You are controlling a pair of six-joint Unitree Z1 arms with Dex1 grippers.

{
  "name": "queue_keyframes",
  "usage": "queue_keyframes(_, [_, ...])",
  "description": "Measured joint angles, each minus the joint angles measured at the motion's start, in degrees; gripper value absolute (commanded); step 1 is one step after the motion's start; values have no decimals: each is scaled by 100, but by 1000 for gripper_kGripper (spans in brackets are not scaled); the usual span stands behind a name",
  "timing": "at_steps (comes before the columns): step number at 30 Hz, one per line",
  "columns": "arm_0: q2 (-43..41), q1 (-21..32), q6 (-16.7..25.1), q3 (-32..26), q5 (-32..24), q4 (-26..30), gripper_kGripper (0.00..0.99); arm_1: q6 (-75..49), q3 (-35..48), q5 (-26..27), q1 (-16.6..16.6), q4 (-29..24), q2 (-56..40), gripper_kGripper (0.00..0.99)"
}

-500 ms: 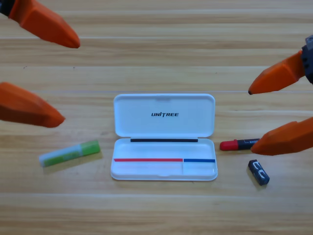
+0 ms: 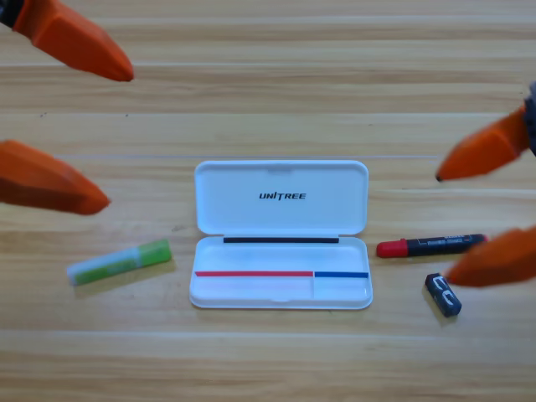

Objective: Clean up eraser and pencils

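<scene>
Both arms wait at the edges, left fingers (image 2: 109, 138) and right fingers (image 2: 444, 226) spread wide.

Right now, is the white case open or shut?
Open. The white case has its lid folded back flat on the table, UNITREE lettering facing up, and its tray exposed with no pencil or eraser inside.

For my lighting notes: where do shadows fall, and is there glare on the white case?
High view: the light is even, and a soft shadow lies below the green-ended pencil; high view: no glare on the white case, and its lettering is not washed out.
</scene>
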Motion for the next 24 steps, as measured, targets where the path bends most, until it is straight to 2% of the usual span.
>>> queue_keyframes(2, [3,-4,72,0,300,6,979,44,0,-1,0,152,-23,983])
queue_keyframes(5, [157,-10,269,-13,1335,129,976,359,4,-214,0,401,-71,983])
queue_keyframes(8, [676,-11,413,-36,2287,292,974,719,14,-868,0,618,-78,983])
queue_keyframes(11, [1387,-10,529,88,2954,292,957,975,93,-1538,0,659,-70,983])
queue_keyframes(16, [2632,95,512,321,3084,292,948,1726,136,-2068,-43,727,177,983])
queue_keyframes(24, [3728,287,208,321,3083,70,948,2002,-34,-1891,-208,995,1448,980])
